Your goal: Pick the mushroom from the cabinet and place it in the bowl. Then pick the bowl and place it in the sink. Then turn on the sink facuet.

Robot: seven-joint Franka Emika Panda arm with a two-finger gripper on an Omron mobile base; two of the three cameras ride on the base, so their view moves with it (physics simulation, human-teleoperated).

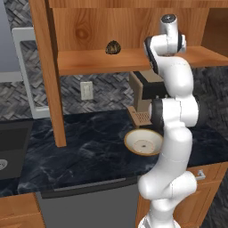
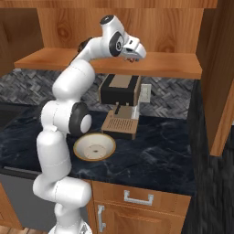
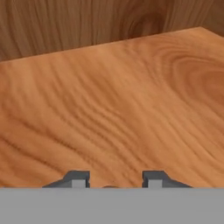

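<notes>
The mushroom (image 1: 113, 47) is between my gripper's fingers, at the shelf of the open wooden cabinet (image 1: 89, 61). My gripper (image 2: 132, 57) hovers low over that shelf (image 2: 173, 64), with the hand tilted down. In the hand view the fingertips (image 3: 78, 178) stand apart over the wood grain (image 3: 113, 100), the mushroom's top just showing between them. The mushroom shows a little under my gripper in the right base view. Below on the dark counter, the bowl (image 1: 143, 142) (image 2: 94, 147) is upright and empty, close to the arm. One black basin of the sink (image 1: 11, 147) shows at the far left.
A dark and tan coffee machine (image 2: 119, 89) stands under the shelf, right behind the bowl. An open cabinet door hangs above the counter (image 1: 89, 151) at the left. An open cabinet door (image 2: 224, 91) hangs at the right. A wall socket (image 1: 87, 90) is on the backsplash.
</notes>
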